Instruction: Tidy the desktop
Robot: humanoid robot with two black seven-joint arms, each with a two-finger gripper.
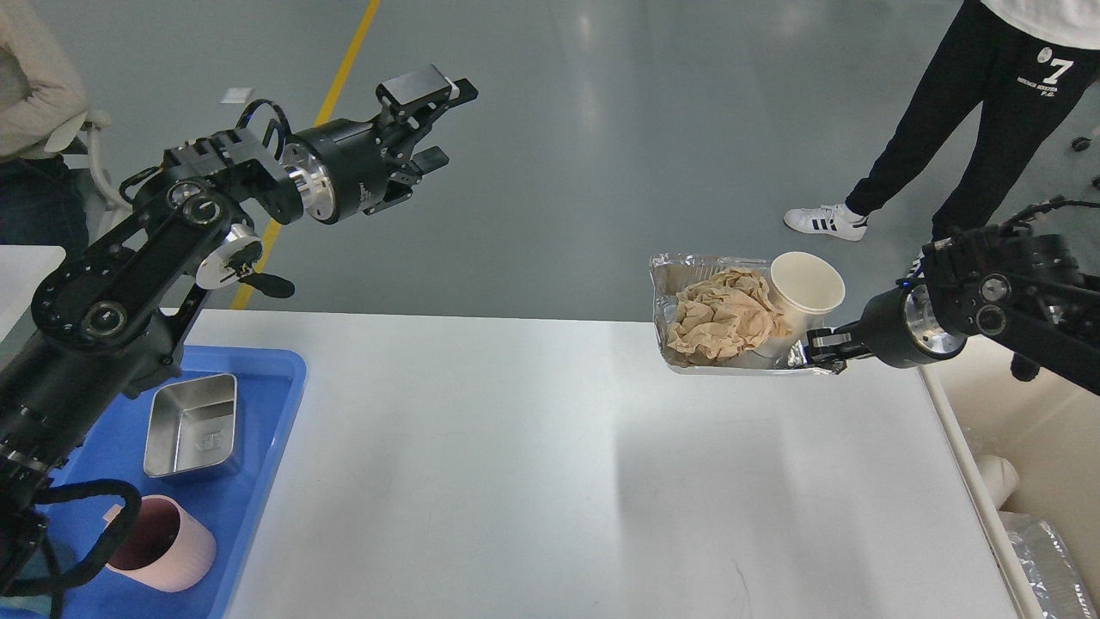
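Right gripper [827,351] clamps the rim of a foil tray [687,268] holding crumpled brown paper [722,315] and a paper cup [806,284] above the desktop [559,473]; left gripper [440,120] spread, raised.

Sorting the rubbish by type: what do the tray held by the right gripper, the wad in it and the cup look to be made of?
The tray looks like thin aluminium foil: shiny, wrinkled silver walls. The wad looks like crumpled brown paper, matte and creased. The cup is probably paper: matte off-white with a rolled rim. The right gripper pinches the tray's edge.

The desktop [550,481] is a wide, smooth, glossy white slab lying level
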